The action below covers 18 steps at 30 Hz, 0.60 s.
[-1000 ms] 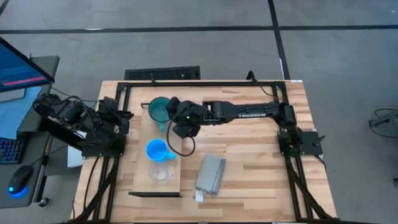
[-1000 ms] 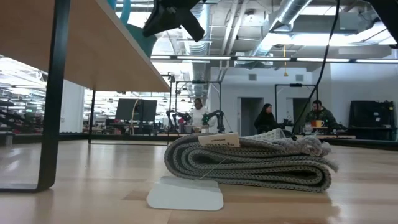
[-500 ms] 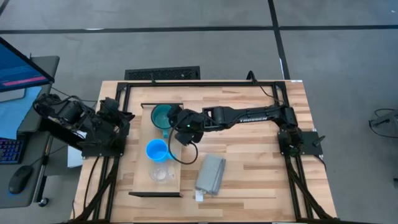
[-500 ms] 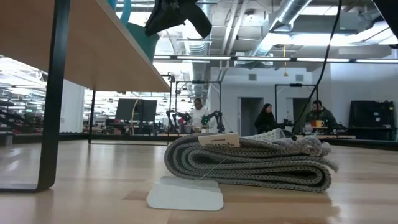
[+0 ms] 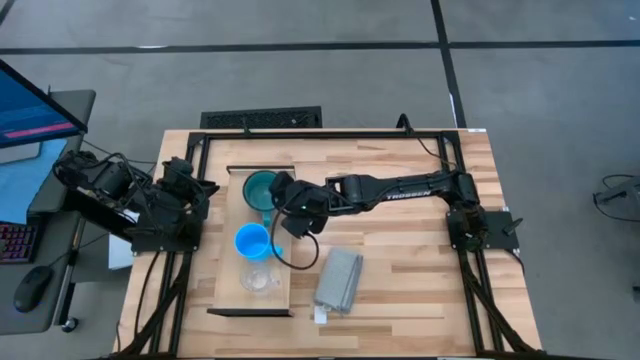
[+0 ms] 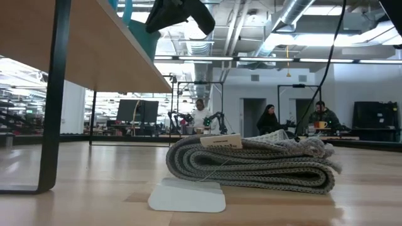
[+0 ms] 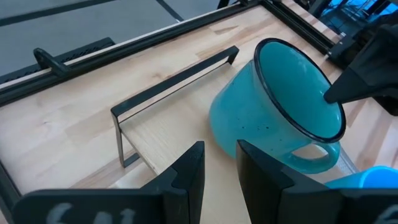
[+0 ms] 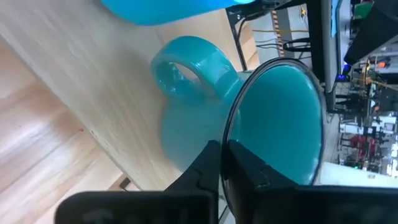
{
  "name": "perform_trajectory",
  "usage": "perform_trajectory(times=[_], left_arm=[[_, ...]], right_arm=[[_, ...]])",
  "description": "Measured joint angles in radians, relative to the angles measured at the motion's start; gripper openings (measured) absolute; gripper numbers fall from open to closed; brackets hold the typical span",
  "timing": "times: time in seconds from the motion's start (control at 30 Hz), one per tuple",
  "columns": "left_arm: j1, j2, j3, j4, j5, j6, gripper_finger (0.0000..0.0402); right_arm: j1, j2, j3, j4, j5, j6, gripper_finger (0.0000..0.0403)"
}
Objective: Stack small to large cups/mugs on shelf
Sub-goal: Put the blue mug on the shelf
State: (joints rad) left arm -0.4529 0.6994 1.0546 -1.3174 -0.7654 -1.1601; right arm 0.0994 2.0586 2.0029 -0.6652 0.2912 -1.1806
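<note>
The counter (image 5: 420, 260) carries the shelf (image 5: 228, 285) left of centre, running from 12 to 6 o'clock. The teal mug (image 5: 260, 186) stands at the shelf's 12 o'clock end, the blue mug (image 5: 250, 241) mid-board, and the clear cup (image 5: 259, 280) toward 6 o'clock. A folded grey cloth (image 5: 339, 279) lies at 3 o'clock of the cup. The right jaws (image 5: 274, 199) are clenched on the teal mug's rim. The left jaws (image 7: 217, 163) wait at 9 o'clock of the shelf, released.
</note>
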Motion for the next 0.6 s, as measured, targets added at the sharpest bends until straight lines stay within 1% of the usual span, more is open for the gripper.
perform_trajectory(times=[0.17,0.6], left_arm=[[0.0,0.0,0.0,0.0,0.0,-0.001,0.0082],[0.0,0.0,0.0,0.0,0.0,-0.002,0.0082]], right_arm=[[0.0,0.0,0.0,0.009,0.008,0.013,0.0049],[0.004,0.0,0.0,0.023,0.005,0.0,0.005]])
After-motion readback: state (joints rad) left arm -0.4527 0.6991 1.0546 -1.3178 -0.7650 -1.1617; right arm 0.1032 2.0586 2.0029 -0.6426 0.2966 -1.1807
